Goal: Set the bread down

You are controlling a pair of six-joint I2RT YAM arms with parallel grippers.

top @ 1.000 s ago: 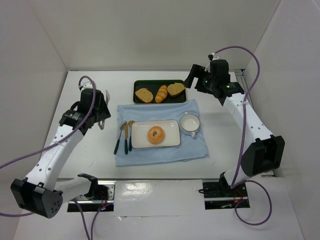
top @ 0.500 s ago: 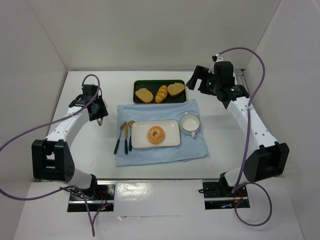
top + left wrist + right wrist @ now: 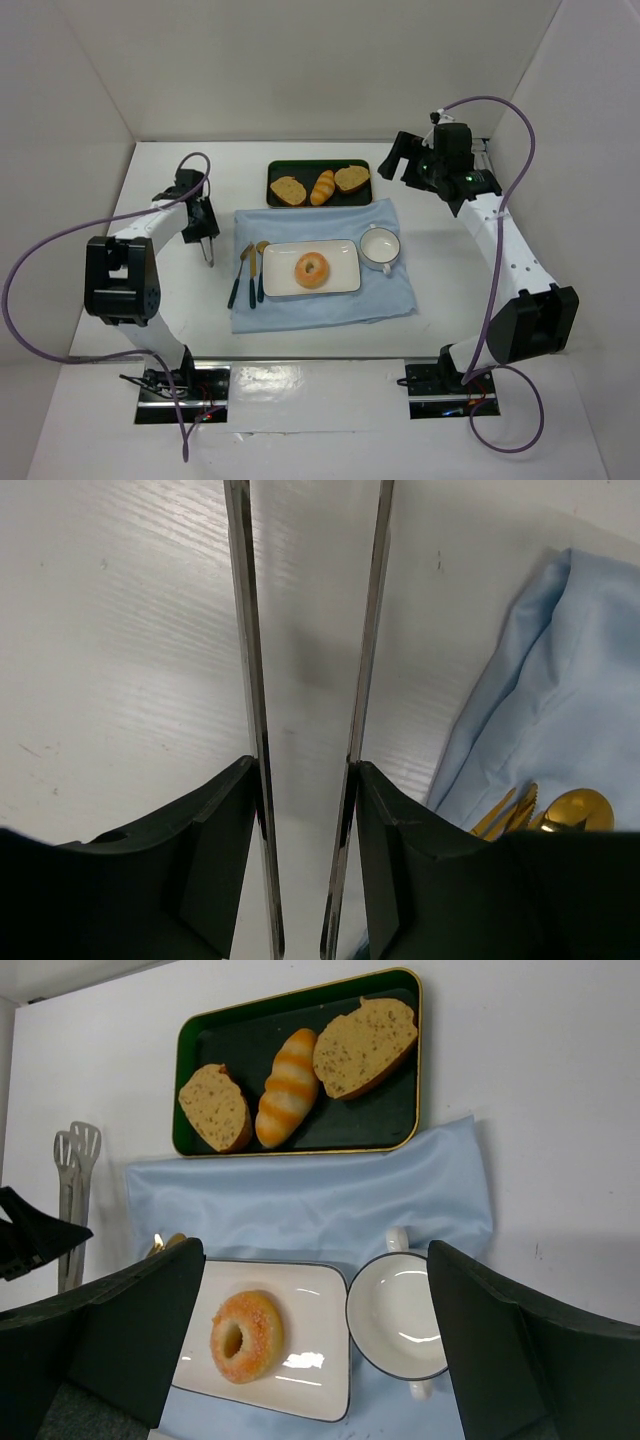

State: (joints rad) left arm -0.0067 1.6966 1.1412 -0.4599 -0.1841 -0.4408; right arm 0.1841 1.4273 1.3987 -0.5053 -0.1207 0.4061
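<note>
Golden-orange ring-shaped bread [image 3: 311,269] sits on white rectangular plate [image 3: 345,250] atop pale blue cloth [image 3: 320,308] | left gripper [image 3: 305,780] clamps silver metal tongs [image 3: 240,630] | right gripper [image 3: 312,1250] spread wide, empty

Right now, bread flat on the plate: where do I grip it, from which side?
Across the outer rim of the bread, from straight above. It lies flat, hole up, in the middle of the plate, so the ring's sides are exposed. Probably close along the plate's long axis, where bare plate shows either side.
</note>
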